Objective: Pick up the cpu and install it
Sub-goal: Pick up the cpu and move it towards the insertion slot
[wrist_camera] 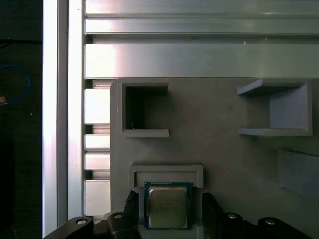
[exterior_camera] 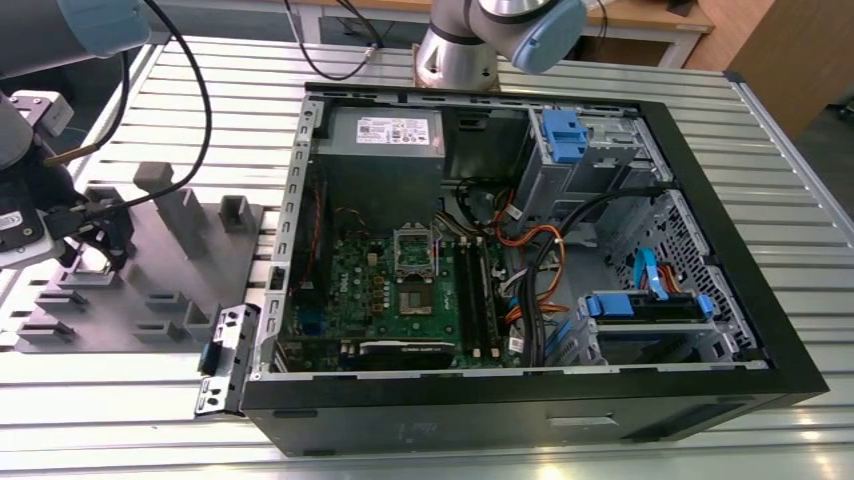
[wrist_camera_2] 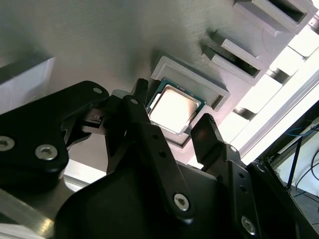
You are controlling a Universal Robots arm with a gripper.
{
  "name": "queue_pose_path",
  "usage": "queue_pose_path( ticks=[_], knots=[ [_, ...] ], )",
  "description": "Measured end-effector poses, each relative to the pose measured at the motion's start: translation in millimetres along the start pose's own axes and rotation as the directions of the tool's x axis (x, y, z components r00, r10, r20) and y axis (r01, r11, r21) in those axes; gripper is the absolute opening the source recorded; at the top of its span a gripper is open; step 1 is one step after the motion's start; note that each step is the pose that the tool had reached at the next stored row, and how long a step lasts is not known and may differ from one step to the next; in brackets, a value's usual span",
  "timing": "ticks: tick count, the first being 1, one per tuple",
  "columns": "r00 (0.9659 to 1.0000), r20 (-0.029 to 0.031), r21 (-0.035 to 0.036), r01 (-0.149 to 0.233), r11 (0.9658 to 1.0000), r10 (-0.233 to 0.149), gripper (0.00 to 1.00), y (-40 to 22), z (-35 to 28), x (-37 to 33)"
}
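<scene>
The cpu (wrist_camera: 168, 207), a flat square with a pale metal top and a green rim, lies in a raised-rim pocket near one edge of the matte grey moulded tray (wrist_camera: 224, 149). The black gripper (wrist_camera: 168, 198) straddles it, its fingers (wrist_camera: 130, 199) spread and clear of the chip. An open computer case (exterior_camera: 707, 170) stands beside the tray on the ribbed aluminium table (exterior_camera: 200, 80).

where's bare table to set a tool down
Free: the slatted metal table strip on the camera side of the grey moulded tray, and the slats at the exterior view's right of the black open computer case. Crowded: the tray pocket where open jaws flank the small silvery cpu.
</scene>
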State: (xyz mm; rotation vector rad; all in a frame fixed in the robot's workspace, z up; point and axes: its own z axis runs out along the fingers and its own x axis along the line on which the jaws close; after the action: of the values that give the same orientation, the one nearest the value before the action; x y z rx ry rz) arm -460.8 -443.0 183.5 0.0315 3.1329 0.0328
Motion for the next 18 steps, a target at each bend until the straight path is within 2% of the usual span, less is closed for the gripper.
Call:
queue_pose_path(
  ticks=[14, 18],
  knots=[
    [1.0, 0.0001, -0.0001, 0.0, 1.0, 0.0, 0.62, 0.0, 0.4, 0.0],
    [0.9999, -0.0002, -0.0001, 0.012, 0.9999, -0.012, 0.62, 0.0, 0.3, 0.0]
  ],
)
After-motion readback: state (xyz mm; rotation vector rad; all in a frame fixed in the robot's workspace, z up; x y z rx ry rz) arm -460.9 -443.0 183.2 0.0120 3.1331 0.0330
